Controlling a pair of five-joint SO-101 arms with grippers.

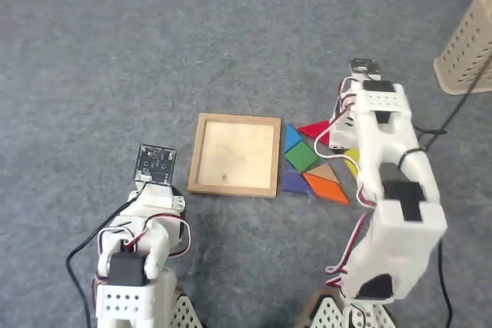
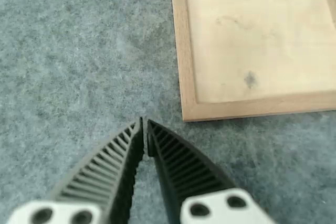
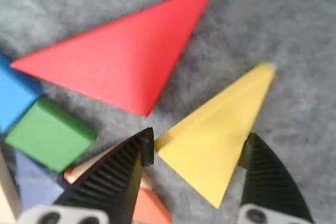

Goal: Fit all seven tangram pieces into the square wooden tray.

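In the high view, the wooden tray (image 1: 195,156) was seen lying bare in the middle of the grey carpet (image 1: 115,74), while the tangram pieces (image 1: 327,187) were clustered just to its right, none of them inside. The task was therefore judged to be at its first pick. The right arm (image 1: 380,132) was stretched over the right side of that cluster, and the left arm (image 1: 142,236) was parked near and to the left of the tray. In the left wrist view, the left gripper (image 2: 145,125) was shown with its jaws drawn almost together, only a thin slit between the tips. Nothing was held, and it hung over bare carpet just beside the tray's near left corner. In the right wrist view, the right gripper (image 3: 199,140) was found spread wide around the yellow triangle (image 3: 215,135). One fingertip seemed to touch the triangle's corner and the other stood just beside its opposite edge, so no grip had yet been taken. The red triangle (image 3: 115,61) lay just beside the yellow one, with the green square (image 3: 50,135) and a blue piece (image 3: 13,95) further toward the tray. The next move was judged to call for the jaws to be closed squarely on the yellow triangle's sloping edges without its being squeezed out sideways. It would then have to be lifted clear of the red triangle and carried left to the tray.
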